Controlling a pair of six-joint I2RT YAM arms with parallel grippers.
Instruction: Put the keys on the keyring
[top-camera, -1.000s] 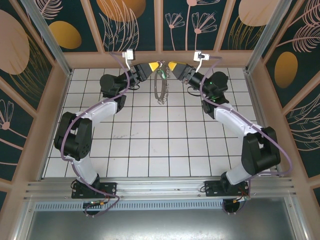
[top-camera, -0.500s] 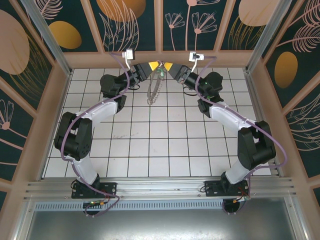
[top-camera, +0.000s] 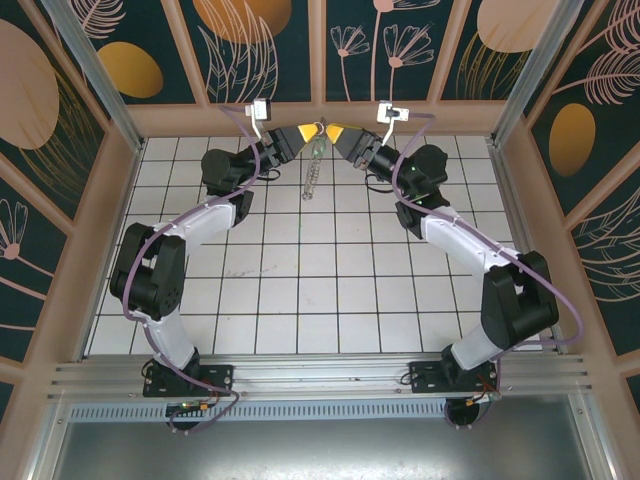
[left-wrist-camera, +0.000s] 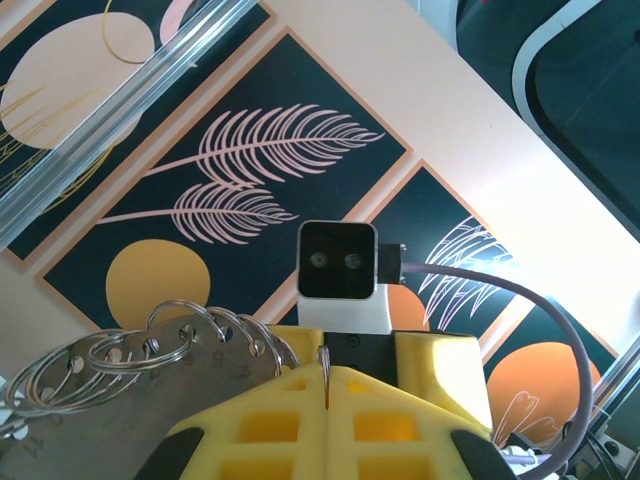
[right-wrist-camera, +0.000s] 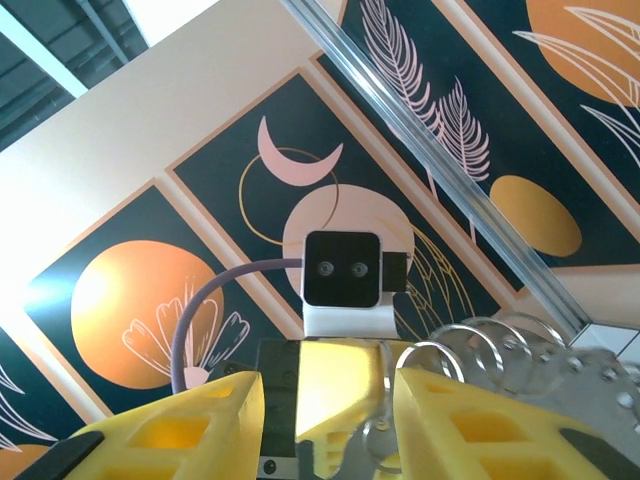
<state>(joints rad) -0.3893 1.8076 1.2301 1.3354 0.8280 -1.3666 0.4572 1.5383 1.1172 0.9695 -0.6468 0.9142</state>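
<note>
A: Top: keyring hangs edge-on just below left pincer; right pincer sits just beside left pincer.

B: Left wrist: left pincer pressed together, pinching keyring edge.

A: Right wrist: right pincer spread, facing left pincer. One keyring loop sits in the gap. It's not gripped yet.

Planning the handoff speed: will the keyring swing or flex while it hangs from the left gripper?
The keyring hangs pinched at its top by the left gripper, so it likely swings. Thin metal, probably stiff and light; its loose loops may snag.
</note>
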